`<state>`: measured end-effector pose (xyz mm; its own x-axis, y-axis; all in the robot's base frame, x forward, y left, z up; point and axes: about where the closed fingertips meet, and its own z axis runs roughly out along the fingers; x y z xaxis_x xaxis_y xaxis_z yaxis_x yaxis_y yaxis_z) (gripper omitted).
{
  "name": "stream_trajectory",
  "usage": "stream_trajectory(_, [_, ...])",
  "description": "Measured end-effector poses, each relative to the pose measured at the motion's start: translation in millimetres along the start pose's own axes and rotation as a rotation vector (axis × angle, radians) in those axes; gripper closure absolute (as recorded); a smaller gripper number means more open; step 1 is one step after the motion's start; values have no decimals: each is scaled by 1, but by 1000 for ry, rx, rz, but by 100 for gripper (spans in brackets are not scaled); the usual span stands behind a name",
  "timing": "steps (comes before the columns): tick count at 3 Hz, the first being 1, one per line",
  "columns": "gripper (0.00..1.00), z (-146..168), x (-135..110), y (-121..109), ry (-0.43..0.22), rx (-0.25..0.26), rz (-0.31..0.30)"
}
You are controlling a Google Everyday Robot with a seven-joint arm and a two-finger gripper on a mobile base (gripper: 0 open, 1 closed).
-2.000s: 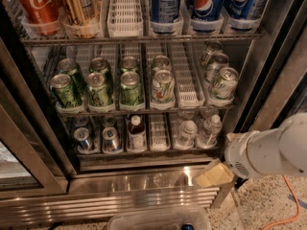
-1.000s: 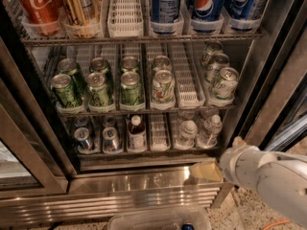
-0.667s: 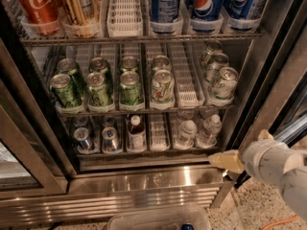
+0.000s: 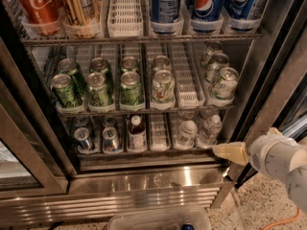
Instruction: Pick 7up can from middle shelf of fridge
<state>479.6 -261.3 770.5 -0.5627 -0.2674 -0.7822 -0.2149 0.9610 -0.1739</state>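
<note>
Cans stand in rows on the middle shelf (image 4: pixel 186 83) of the fridge (image 4: pixel 144 182). The 7up can (image 4: pixel 163 86), pale with green letters, stands at the front of its lane near the middle of the frame, just right of three dark green cans (image 4: pixel 98 87). The gripper (image 4: pixel 229 152) hangs at the lower right, below that shelf, well apart from the can. Its jaws are spread.

Matt tan gripper (image 4: pixel 219 151) low beside glossy steel fridge (image 4: pixel 144 180).
</note>
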Motion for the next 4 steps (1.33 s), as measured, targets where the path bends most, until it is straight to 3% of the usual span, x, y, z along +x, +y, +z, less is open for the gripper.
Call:
stream_trajectory(1, [0, 0, 0, 0, 0, 0, 0])
stream_trajectory(2, [0, 2, -5, 14, -52, -24, 34])
stream_trajectory(3, [0, -10, -29, 20, -186, -28, 121])
stream_trajectory(4, [0, -24, -53, 14, -322, 1, 197])
